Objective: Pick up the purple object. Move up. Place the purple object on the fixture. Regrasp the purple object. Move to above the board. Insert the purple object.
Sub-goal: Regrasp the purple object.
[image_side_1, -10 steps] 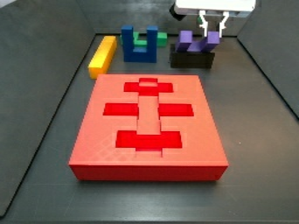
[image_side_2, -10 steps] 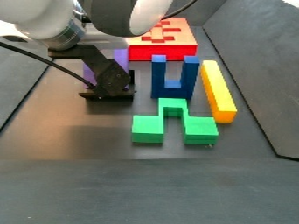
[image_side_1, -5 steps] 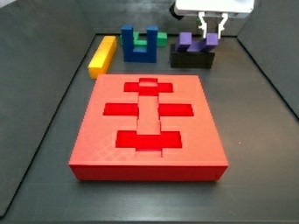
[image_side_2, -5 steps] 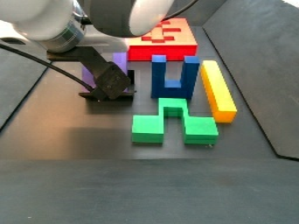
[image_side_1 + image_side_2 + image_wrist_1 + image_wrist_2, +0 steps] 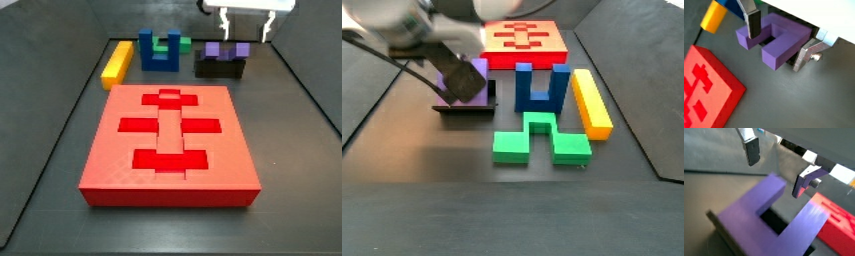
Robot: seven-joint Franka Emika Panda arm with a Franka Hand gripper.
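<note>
The purple object (image 5: 230, 50) is sitting on the fixture (image 5: 221, 67) at the back of the floor, to the right of the blue U block (image 5: 162, 52). In both side views it rests on top of the dark block, w/ the gripper (image 5: 245, 25) hanging just above it and not touching. The fingers are spread wide, nothing btwn them.

In both wrist views you can see it clearly: the purple object (image 5: 774, 38) lies below, notch facing out, in the first w/ one silver finger (image 5: 750, 21) over one prong and the other off to the far side. In a wrist view (image 5: 777, 210) the fingers (image 5: 751, 150) are well clear above the purple piece, so it's released, not gripped.

The board (image 5: 170, 140) is in the middle of the floor, well apart from the fixture, its cross-shaped cutouts all open. A corner of it shows in a wrist view (image 5: 704, 85) too.

Other stuff: yellow bar (image 5: 118, 63) left of the blue block, and in a side view the green block (image 5: 540, 140) sits in front of the blue one (image 5: 540, 87), w/ the yellow bar (image 5: 591, 100) alongside.
</note>
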